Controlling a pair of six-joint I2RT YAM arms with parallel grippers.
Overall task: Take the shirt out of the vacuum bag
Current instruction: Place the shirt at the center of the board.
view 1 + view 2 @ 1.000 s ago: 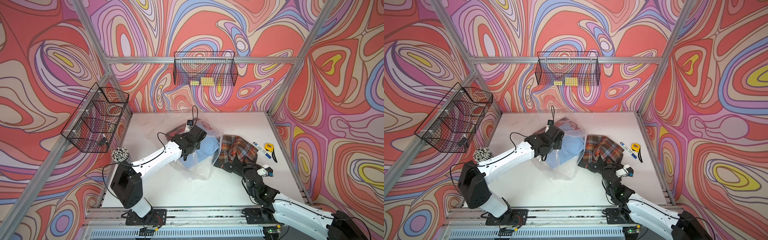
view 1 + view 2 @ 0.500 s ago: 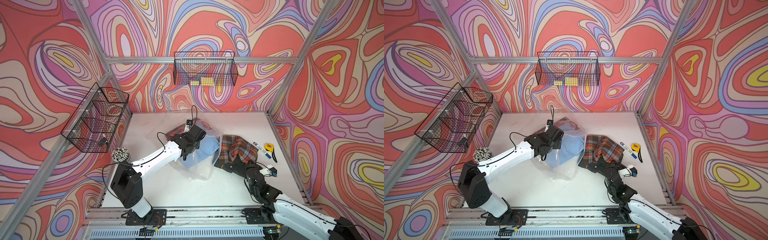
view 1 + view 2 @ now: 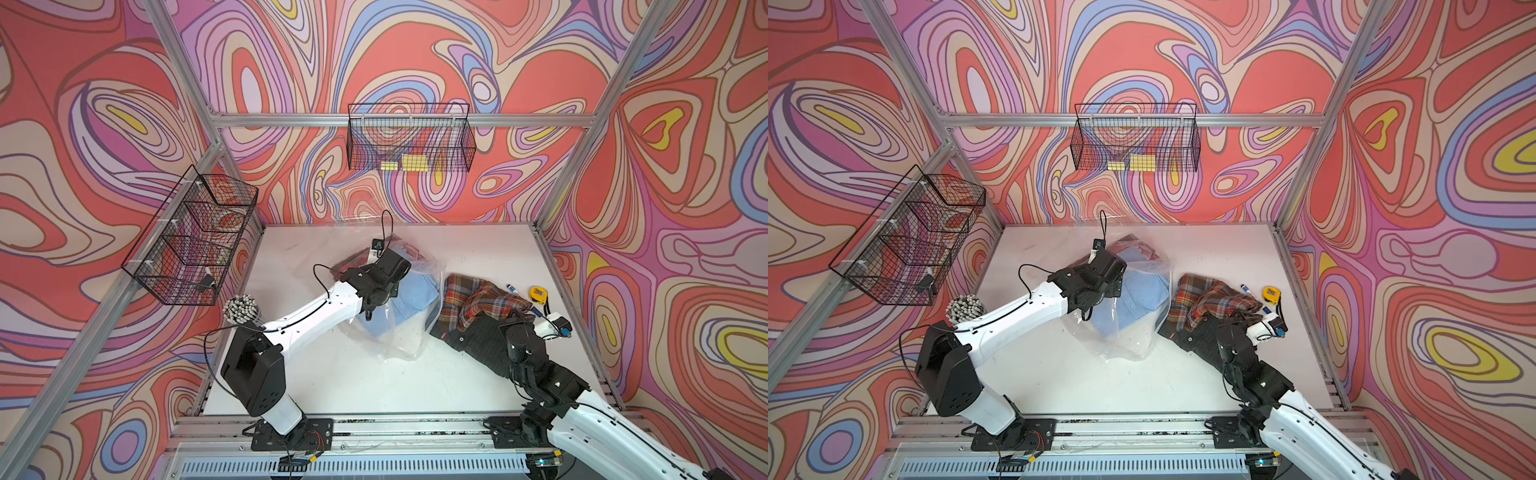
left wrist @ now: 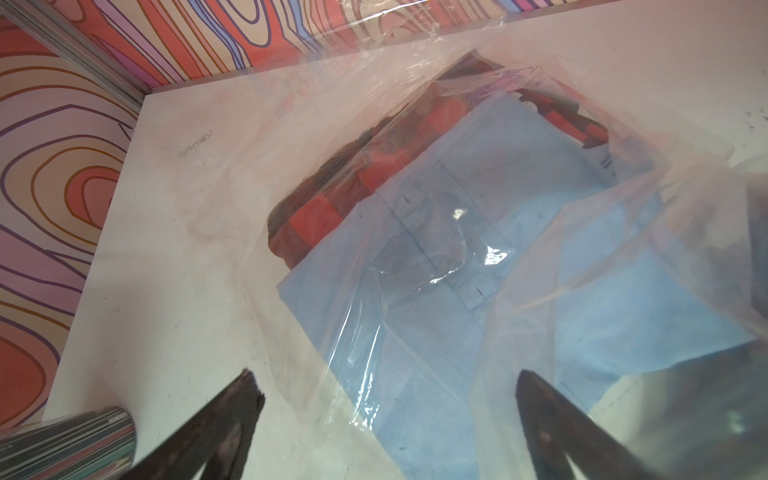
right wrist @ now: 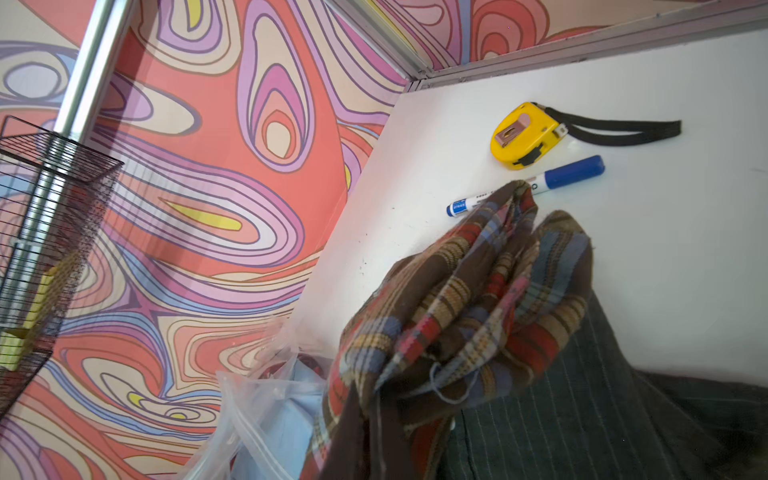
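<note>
In both top views the bag [image 3: 399, 345] lies mid-table with a blue shirt [image 3: 415, 295] inside. The plaid shirt [image 3: 473, 299] lies outside, just beside it, with the right gripper [image 3: 516, 321] at its edge. The back basket [image 3: 1092, 145] holds yellow blocks [image 3: 1142, 162].

Left wrist view: the left gripper [image 4: 386, 378] gapes over the bag, empty.

Right wrist view: the right gripper is clenched on bunched plaid cloth that hides only its fingertips.

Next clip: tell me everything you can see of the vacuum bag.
The vacuum bag is clear, glossy, crinkled plastic, lying slack and rumpled on the white table. Through it show a folded light blue cloth on a red-and-dark checked cloth. A zip strip runs along the edge nearest the plaid shirt, which lies outside beside it. The left gripper hangs open just above it; contact is unclear. No valve shows.
</note>
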